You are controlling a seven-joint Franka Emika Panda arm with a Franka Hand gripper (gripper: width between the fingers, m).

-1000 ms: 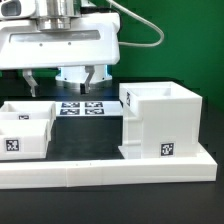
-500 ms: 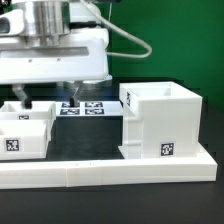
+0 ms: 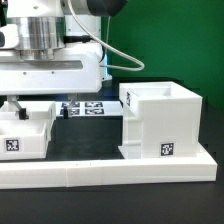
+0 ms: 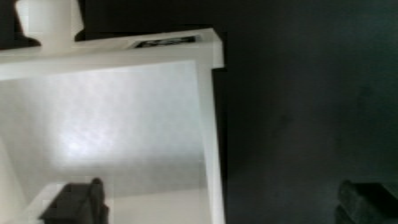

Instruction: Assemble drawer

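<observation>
The drawer's tall white housing (image 3: pixel 160 122) stands at the exterior view's right, with tags on its sides. Two white trays sit at the left, one (image 3: pixel 24 135) in front of the other (image 3: pixel 38 106). My gripper (image 3: pixel 34 110) hangs low over the trays, open and empty. In the wrist view a tray (image 4: pixel 107 130) with its knob (image 4: pixel 50 20) and a tag (image 4: pixel 164 42) fills the left half of the frame. My gripper (image 4: pixel 222 202) straddles the tray's side wall (image 4: pixel 212 130): one finger (image 4: pixel 75 200) is over the tray's inside, the other (image 4: pixel 370 200) over the black table.
The low white L-shaped border wall (image 3: pixel 110 170) runs along the front. The marker board (image 3: pixel 85 107) lies flat on the black table between the trays and the housing. A green backdrop stands behind.
My gripper has moved toward the exterior view's left and lower, from above the marker board to over the trays. The housing and trays have not moved.
</observation>
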